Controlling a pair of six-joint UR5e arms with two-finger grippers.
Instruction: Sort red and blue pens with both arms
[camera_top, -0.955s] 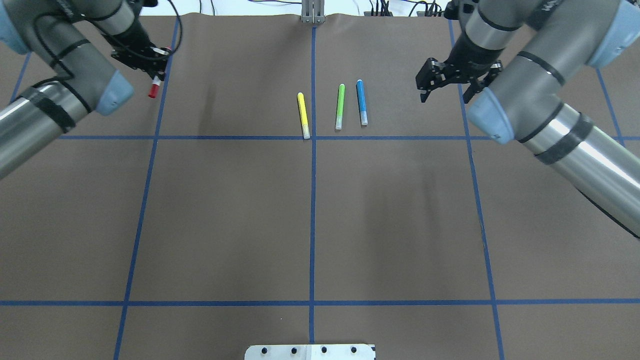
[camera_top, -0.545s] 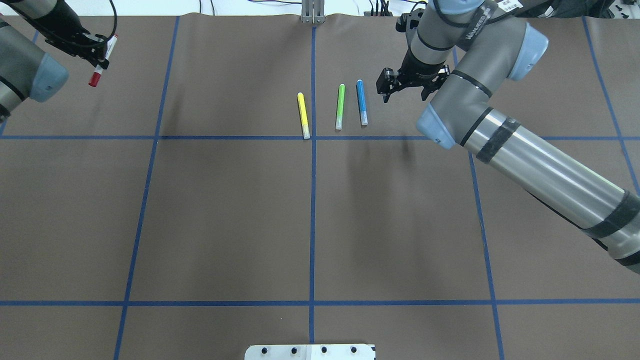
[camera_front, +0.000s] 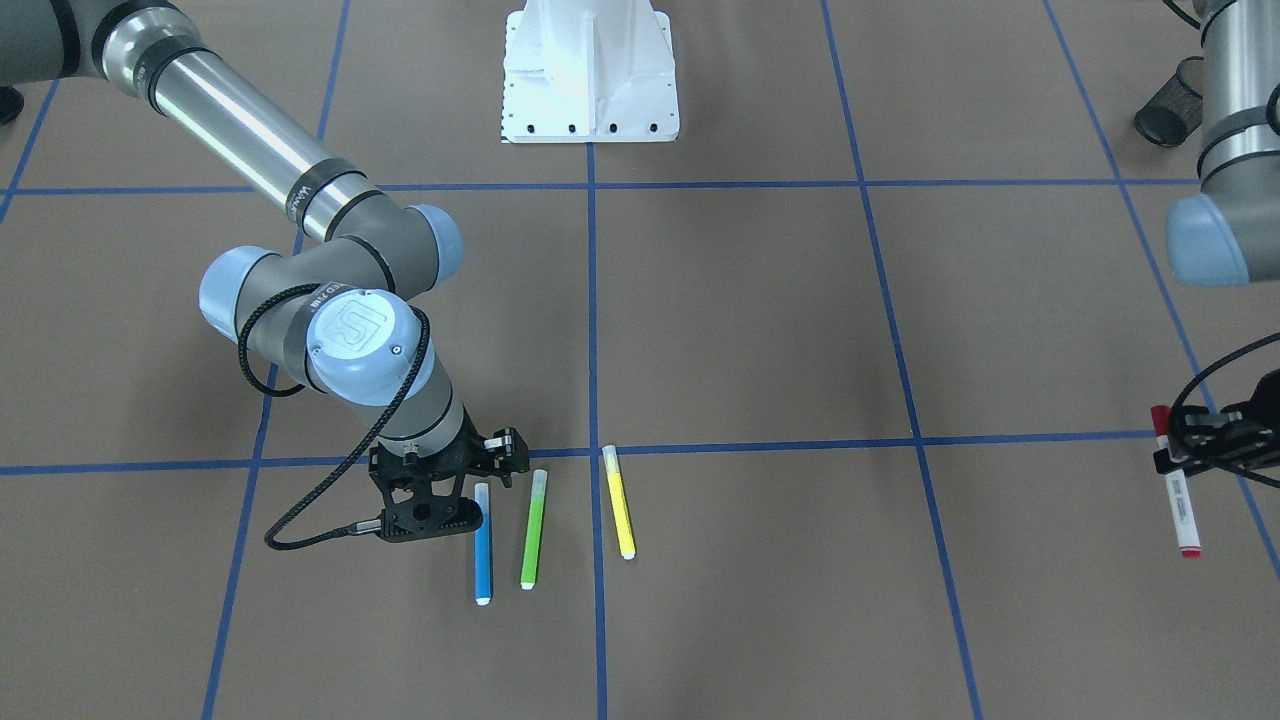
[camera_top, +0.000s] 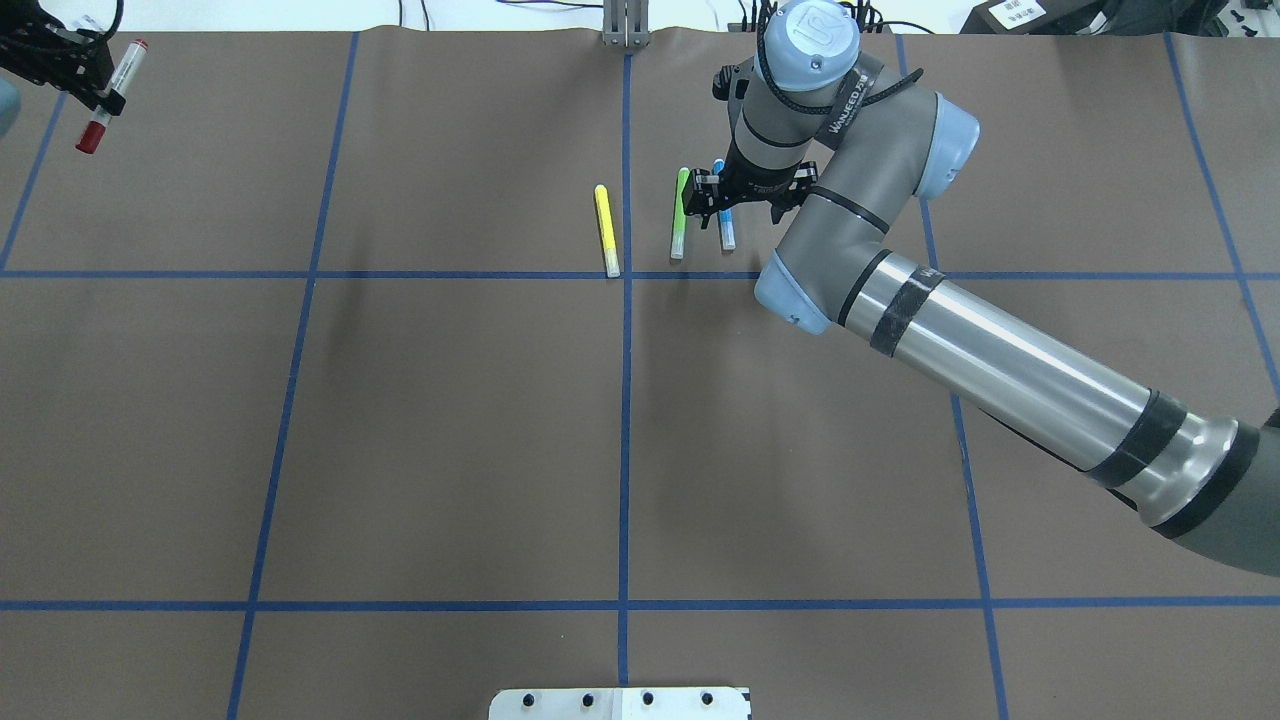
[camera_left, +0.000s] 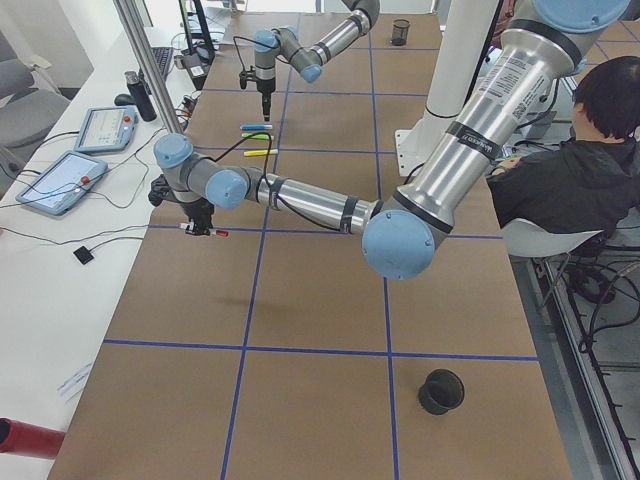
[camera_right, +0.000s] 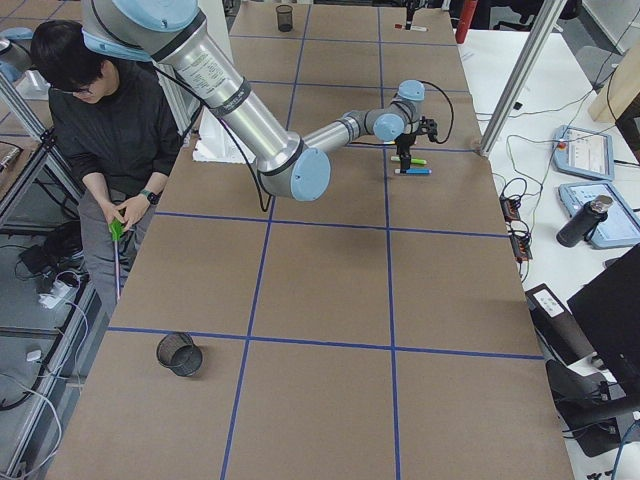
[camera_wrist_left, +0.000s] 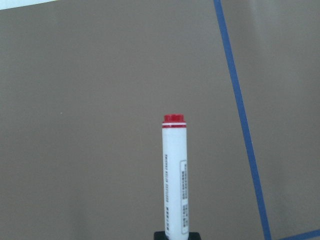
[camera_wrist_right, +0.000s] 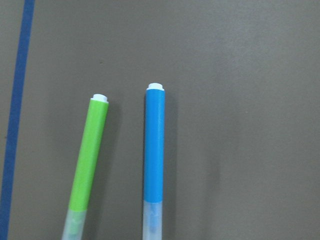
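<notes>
The red pen (camera_top: 108, 95), white-barrelled with a red cap, hangs above the table's far left corner, and my left gripper (camera_top: 75, 68) is shut on it. The left wrist view shows the red pen (camera_wrist_left: 175, 175) sticking out from the jaws, and the front view shows it (camera_front: 1178, 495) at the right edge. The blue pen (camera_top: 724, 225) lies flat right of the centre line. My right gripper (camera_top: 735, 205) hovers open just above it. The right wrist view has the blue pen (camera_wrist_right: 154, 150) centred below, untouched.
A green marker (camera_top: 680, 215) lies just left of the blue pen, and a yellow marker (camera_top: 606, 228) lies further left by the centre line. Black mesh cups (camera_left: 441, 390) (camera_front: 1165, 105) stand on the table. A person (camera_left: 570, 170) sits beside the robot's white base (camera_front: 590, 70).
My left gripper has carried the red pen further left, towards the table's corner. My right arm has swung left, bringing its gripper from the right to above the blue pen.
</notes>
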